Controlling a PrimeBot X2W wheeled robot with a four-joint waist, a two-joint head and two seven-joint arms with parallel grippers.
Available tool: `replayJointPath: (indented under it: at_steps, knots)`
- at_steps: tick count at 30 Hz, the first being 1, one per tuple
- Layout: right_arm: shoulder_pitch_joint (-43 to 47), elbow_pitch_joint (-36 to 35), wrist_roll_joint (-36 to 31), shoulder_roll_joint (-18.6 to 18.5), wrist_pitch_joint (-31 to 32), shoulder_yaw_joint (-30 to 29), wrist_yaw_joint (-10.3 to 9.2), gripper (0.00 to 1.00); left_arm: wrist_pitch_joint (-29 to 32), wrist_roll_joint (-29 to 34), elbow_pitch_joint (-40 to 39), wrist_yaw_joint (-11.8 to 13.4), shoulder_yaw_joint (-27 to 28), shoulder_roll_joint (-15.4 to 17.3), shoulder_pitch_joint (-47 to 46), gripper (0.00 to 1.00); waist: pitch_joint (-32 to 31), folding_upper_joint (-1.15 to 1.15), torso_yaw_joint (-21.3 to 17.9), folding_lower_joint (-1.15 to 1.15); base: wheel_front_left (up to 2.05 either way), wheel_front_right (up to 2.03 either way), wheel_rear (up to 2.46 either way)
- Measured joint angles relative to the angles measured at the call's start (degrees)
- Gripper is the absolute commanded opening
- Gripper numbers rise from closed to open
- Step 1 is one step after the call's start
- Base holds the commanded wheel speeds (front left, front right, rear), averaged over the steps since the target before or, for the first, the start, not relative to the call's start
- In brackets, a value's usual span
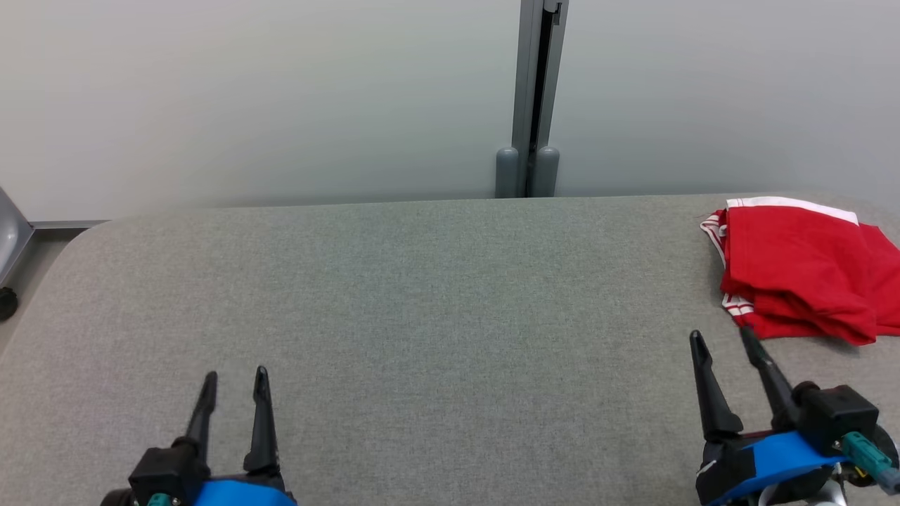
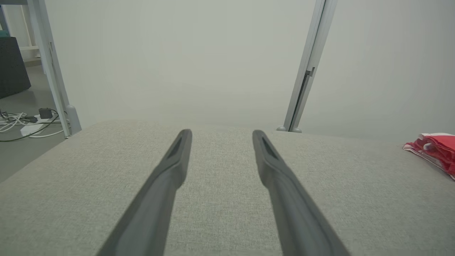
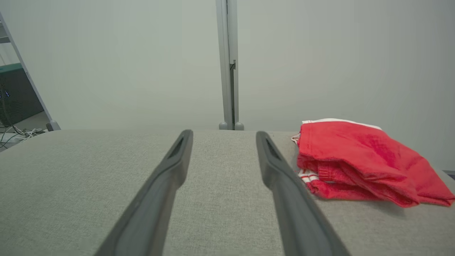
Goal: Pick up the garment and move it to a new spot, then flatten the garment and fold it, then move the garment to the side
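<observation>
The garment is red with white stripes along its edges, lying folded in a pile at the far right of the grey padded table. It shows again in the right wrist view and at the right edge of the left wrist view. My right gripper stands open just in front of the garment's near left corner, not touching it. Over the table's near left part my left gripper is open and holds nothing.
A pale wall with a grey vertical post runs right behind the table. The table's left end is rounded, with floor beyond it. Cables and a dark cabinet lie on the floor to the left.
</observation>
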Motion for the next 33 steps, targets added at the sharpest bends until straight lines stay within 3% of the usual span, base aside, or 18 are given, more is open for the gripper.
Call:
replayJointPath:
  at_steps: [5, 33]
  knots:
    - [0.55, 2.71, 0.63, 0.13, 0.32, 0.11, 0.0, 0.0, 0.75, -0.78, 2.61, -0.05, -0.05, -0.69, 1.31, 0.0, 0.0, 0.0, 0.0, 0.0, 0.0, 0.0, 0.0]
    - [-0.07, 4.68, 30.47, 0.19, 4.99, -1.3, 0.0, 0.0, 7.92, -28.94, 1.94, -1.26, 3.09, -0.75, -0.71, 0.0, 0.36, 0.0, -0.27, 0.0, 0.0, 0.0, 0.0]
